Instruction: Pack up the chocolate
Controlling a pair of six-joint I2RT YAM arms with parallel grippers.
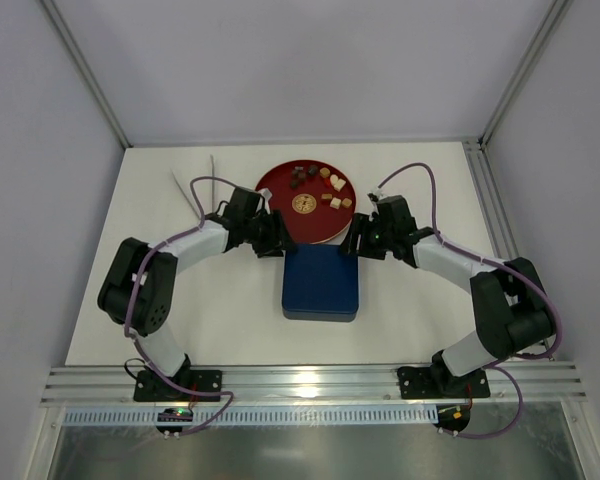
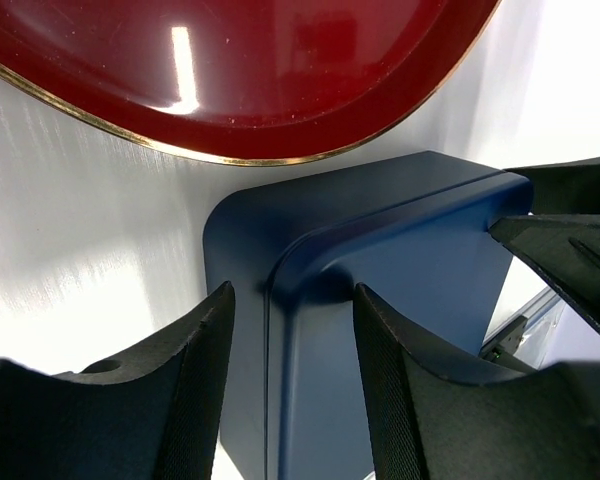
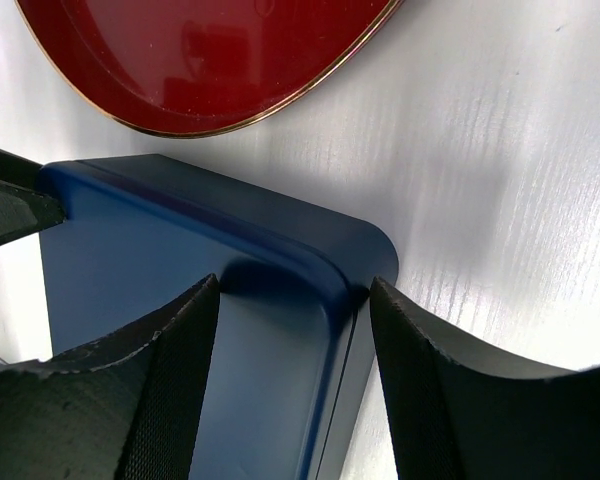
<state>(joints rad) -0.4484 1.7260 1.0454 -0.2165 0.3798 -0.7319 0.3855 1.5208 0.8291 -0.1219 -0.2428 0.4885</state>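
Chocolate [image 1: 335,183], in dark brown, tan and cream-white pieces, lies scattered over the far half of a red plate [image 1: 280,190], with a round tan emblem printed near the plate's centre. All of it sits beyond both grippers and none is between any fingers.

Left gripper [image 2: 295,295]: jaws parted and astride the far left corner of the navy lid [image 2: 420,260]. One finger [image 2: 195,400] is outside the lid's side edge, over the white table [image 2: 90,240]. The other is over the lid's raised top. Whether the pads touch the lid cannot be told.

Right gripper [image 3: 295,290]: jaws likewise parted, astride the far right corner of the same lid. The outer finger [image 3: 440,400] is at the lid's side edge and the inner finger over its top. Contact here cannot be told either.

In the top view the two grippers face each other across the lid's far edge, left [image 1: 273,243] and right [image 1: 358,243], with the plate's near rim between them. The left wrist view shows a narrow strip of bare table between that gilt rim and the lid's corner.

Bare table lies to the left, right and near side of the lid. The metal rail [image 1: 310,382] bounds the near edge and the frame post [image 1: 483,190] the right. Two white strips [image 1: 190,192] lie at far left, near the left arm's cable.
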